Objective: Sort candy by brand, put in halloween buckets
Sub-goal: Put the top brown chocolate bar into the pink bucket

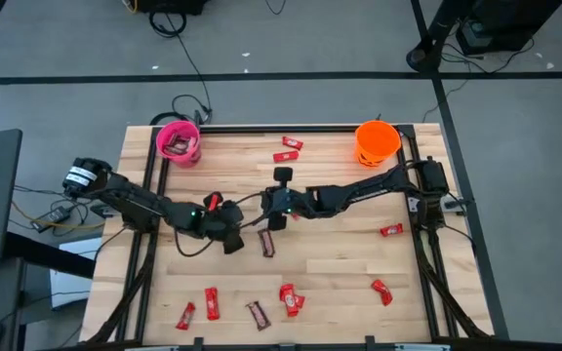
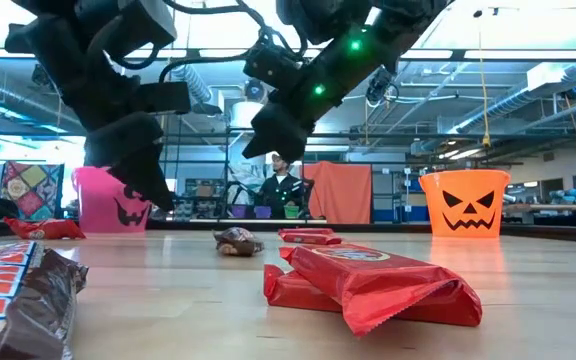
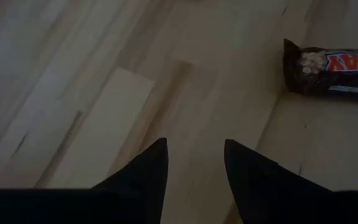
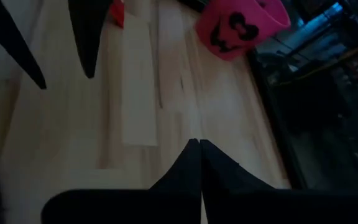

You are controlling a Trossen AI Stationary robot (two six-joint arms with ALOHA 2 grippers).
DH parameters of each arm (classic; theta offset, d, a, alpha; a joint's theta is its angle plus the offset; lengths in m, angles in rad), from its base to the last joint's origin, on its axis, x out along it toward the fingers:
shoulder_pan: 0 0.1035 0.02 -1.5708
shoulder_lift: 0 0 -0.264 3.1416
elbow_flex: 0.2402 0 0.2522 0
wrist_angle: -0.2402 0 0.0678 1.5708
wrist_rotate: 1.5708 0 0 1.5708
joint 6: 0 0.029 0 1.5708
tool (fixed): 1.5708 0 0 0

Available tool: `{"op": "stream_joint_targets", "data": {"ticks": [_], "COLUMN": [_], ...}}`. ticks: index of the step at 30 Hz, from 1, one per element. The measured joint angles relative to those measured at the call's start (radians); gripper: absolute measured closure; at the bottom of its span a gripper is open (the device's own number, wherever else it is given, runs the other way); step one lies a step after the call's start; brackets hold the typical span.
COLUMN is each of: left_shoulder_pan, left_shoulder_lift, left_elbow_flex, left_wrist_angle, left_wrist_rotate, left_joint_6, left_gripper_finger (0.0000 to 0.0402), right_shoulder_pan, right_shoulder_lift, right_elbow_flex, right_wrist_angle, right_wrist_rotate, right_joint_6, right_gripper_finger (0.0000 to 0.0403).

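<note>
Left wrist view: spread left end effector (image 3: 194, 163) near brown candy (image 3: 330, 67) lettered "DAY", perhaps PayDay.

Two dark claws hang above the table (image 2: 528, 300), with a pink bucket (image 2: 108, 200) behind the near claw (image 2: 133, 165), a small brown candy (image 2: 238, 241) under the far claw (image 2: 273, 130), and an orange bucket (image 2: 464, 203) well off to its side.

Only part of a brand name can be read: the white-edged red letters "DAY" on the dark brown candy bar (image 3: 331, 67) lying on the wooden table (image 3: 104, 93) in the left wrist view, while printing on the other wrappers stays illegible.
</note>
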Motion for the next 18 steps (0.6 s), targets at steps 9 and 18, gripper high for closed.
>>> {"op": "stream_joint_targets", "data": {"ticks": [9,18], "left_shoulder_pan": [0.058,0.216], "left_shoulder_lift": [-0.002,-0.060], "left_elbow_flex": [0.006,0.007], "left_wrist_angle": [0.074,-0.012], "left_wrist_rotate": [0.032,0.047], "left_joint_6": [0.059,0.130], "left_gripper_finger": [0.0238,0.0201], "right_shoulder_pan": [0.010,0.015], "right_shoulder_lift": [-0.001,-0.001], "right_elbow_flex": [0.000,0.000], "right_wrist_angle": [-0.007,-0.041], "right_wrist_rotate": [-0.026,-0.043], "right_joint_6": [-0.057,-0.090], "right_gripper_finger": [0.0399,0.0398]}}
